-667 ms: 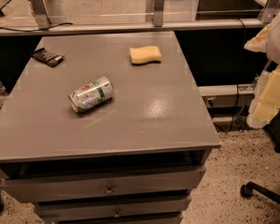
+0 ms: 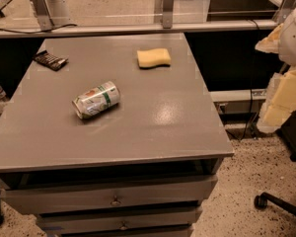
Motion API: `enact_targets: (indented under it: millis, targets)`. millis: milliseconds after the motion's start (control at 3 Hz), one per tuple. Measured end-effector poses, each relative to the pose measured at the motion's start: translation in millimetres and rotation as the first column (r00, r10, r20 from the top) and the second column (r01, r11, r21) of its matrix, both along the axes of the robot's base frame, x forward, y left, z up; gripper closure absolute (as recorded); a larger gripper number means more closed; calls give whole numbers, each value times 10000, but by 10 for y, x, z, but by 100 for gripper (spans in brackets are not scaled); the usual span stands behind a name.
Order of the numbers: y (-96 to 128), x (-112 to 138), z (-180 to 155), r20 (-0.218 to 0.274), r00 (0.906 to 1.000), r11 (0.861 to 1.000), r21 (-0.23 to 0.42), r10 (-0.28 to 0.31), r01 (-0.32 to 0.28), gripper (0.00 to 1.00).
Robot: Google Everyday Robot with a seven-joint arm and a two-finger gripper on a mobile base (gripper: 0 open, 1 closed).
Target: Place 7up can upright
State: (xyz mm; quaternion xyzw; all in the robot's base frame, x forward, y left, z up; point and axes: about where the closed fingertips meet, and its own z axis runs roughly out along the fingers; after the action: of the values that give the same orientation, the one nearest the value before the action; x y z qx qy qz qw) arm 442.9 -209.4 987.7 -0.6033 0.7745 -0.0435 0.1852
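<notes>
Your 7up can lies on its side on the left half of the table, a silver-white can with a green band around the body, a reddish spot near one end and its metal end turned toward the front-left corner. Your tool hangs off the table's right edge, well apart from the can and touching nothing, and it is spread wide open. You cannot read the can's lettering, nor anything on the yellow sponge or dark packet behind it.
</notes>
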Motion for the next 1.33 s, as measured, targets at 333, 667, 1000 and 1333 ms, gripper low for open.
enact_targets:
  millis: [333, 667, 1000, 1333]
  targets:
    - [5, 5, 1, 11, 10000, 10000, 15, 9, -9, 0]
    - [562, 467, 49, 576, 9944, 9907, 994, 880, -935, 0]
    - [1272, 956, 126, 1491, 9684, 9550, 1913, 2000, -2267, 0]
    - [1817, 1339, 186, 2088, 9424, 9119, 2667, 2614, -3121, 0]
